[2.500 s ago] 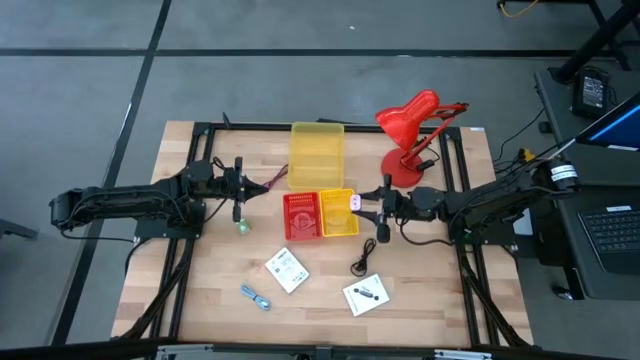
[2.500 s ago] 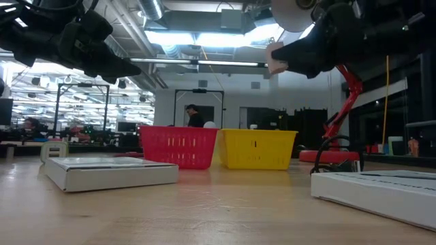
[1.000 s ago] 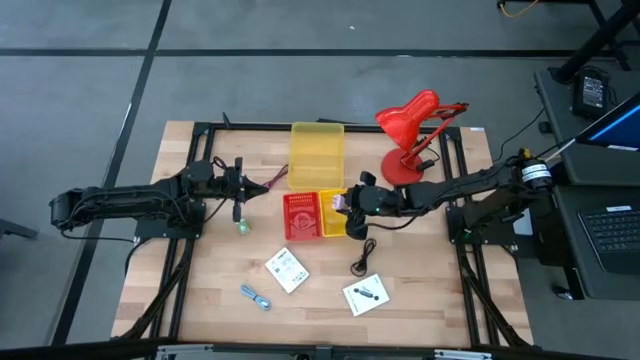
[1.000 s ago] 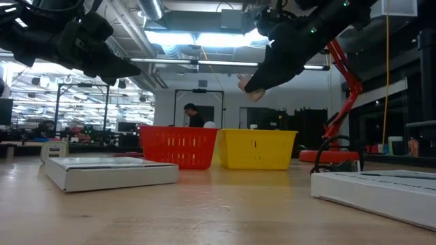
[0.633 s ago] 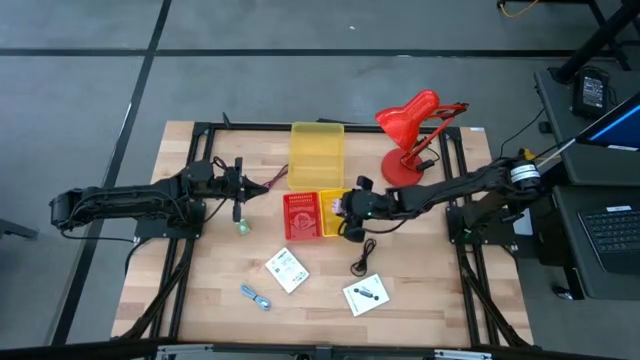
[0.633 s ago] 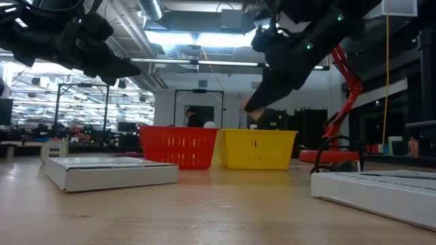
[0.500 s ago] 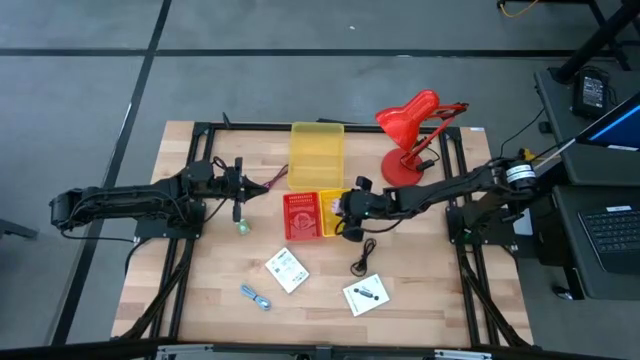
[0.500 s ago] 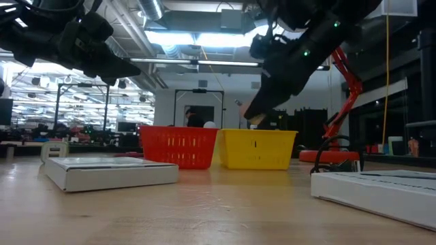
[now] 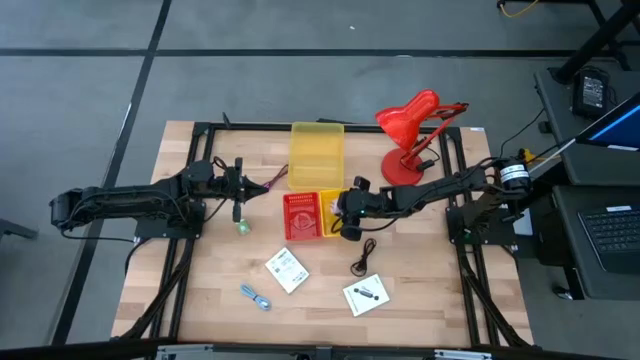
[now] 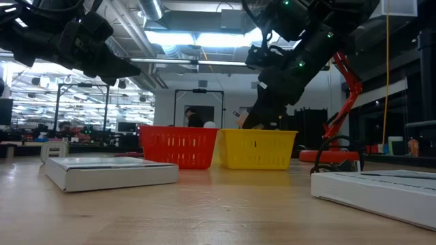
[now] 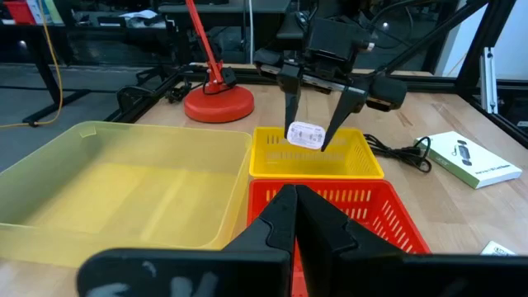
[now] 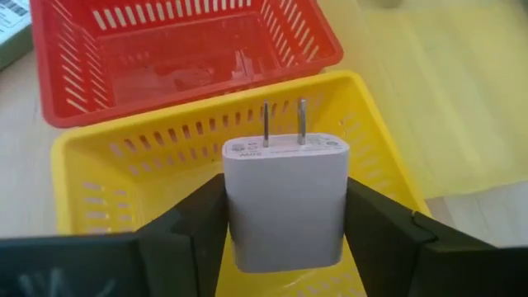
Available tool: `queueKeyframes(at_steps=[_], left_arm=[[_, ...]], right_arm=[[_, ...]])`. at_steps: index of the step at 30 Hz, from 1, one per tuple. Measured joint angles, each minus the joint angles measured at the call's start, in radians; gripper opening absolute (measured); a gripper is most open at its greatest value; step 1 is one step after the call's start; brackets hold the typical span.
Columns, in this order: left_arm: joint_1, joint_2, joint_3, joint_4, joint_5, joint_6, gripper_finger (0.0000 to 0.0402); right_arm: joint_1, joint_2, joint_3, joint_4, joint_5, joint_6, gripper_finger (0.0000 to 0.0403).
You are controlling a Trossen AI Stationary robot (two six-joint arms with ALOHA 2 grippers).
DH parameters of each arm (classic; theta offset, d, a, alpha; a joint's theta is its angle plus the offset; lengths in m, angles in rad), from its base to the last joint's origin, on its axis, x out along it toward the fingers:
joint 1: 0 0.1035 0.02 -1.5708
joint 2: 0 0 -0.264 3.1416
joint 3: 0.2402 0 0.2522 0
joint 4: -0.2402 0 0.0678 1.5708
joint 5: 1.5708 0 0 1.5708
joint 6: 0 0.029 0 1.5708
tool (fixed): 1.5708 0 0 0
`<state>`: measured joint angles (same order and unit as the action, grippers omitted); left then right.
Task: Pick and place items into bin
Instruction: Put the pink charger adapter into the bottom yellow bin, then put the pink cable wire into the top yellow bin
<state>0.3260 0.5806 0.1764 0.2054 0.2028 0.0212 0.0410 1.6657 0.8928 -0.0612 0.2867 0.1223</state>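
My right gripper is part open around a white two-prong plug adapter, held just above the small yellow basket. The left wrist view shows the adapter between its fingers over that basket. My left gripper hovers shut and empty over the table's left part, above a tiny green piece. Lying on the table are two white packets, a black cable, a blue-and-silver tool and a dark red cord. My right gripper pinches the white adapter by its two opposite side faces between the two fingers. The fingers come from the table's right, slanting down. The adapter is lifted clear over the yellow basket, its metal prongs pointing away from the wrist.
A small red basket stands against the yellow one's left side. A large translucent yellow bin sits behind both. A red desk lamp stands at the far right. A black frame borders the table.
My right gripper, part open around the adapter, has moved a little toward the table's left and come down, from well above the yellow basket to just over its rim.
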Motion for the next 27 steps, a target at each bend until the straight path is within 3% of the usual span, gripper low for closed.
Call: queueKeyframes(at_steps=[15, 21, 27], left_arm=[[0.0, 0.0, 0.0, 0.0, 0.0, 0.0, 0.0004], [0.0, 0.0, 0.0, 0.0, 0.0, 0.0, 0.0004], [0.0, 0.0, 0.0, -0.003, 0.0, 0.0, 0.0004]], right_arm=[[0.0, 0.0, 0.0, 0.057, -0.001, -0.052, 0.0202], [0.0, -0.005, 0.0, 0.057, -0.001, -0.07, 0.0161], [0.032, -0.066, 0.032, 0.053, -0.004, -0.127, 0.009]])
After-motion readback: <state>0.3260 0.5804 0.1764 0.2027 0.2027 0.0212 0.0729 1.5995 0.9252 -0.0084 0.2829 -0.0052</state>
